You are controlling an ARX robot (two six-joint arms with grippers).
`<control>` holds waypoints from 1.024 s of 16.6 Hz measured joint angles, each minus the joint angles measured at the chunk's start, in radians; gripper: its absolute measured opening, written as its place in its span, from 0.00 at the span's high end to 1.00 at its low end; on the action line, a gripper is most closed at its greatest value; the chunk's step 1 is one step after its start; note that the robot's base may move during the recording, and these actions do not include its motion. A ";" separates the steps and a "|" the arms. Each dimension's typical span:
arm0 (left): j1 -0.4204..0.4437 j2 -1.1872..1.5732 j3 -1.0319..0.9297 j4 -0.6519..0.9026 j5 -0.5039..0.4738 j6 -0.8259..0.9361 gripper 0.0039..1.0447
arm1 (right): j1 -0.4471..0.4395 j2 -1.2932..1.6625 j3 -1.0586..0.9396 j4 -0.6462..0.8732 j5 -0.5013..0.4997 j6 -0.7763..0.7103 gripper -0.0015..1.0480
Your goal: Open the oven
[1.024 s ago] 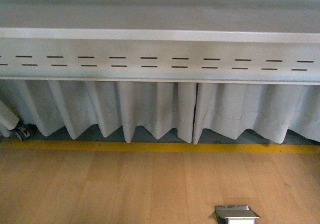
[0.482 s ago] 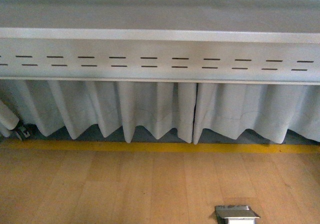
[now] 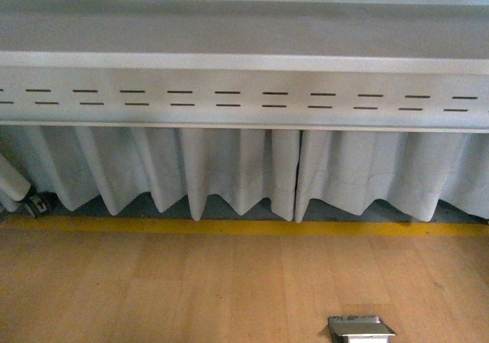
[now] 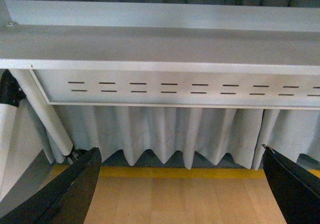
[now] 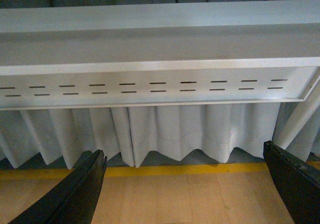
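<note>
The slotted grey panel sits slightly lower in the front view than before. Below it are two white curtain panels, the wooden floor and one yellow stripe. Both the left claw and right claw gape wide and hold nothing. One metal floor box is cut off at the frame edge. I cannot tell where the oven is.

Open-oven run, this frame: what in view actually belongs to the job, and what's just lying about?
Job:
- left hand, open, empty
- right hand, open, empty
- oven: in no view

Just there:
- slotted metal panel
- white pleated curtain
- yellow floor line
- wooden floor
- metal floor box
- white leg
</note>
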 joint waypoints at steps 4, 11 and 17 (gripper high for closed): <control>0.000 0.000 0.000 0.003 0.001 0.001 0.06 | 0.000 0.000 0.000 0.001 0.000 0.000 0.06; 0.000 0.000 0.000 0.003 0.000 0.003 0.06 | 0.000 0.000 0.000 0.003 0.000 0.000 0.06; 0.000 0.000 0.000 0.003 0.000 0.003 0.06 | 0.000 0.000 0.000 0.004 0.000 -0.001 0.06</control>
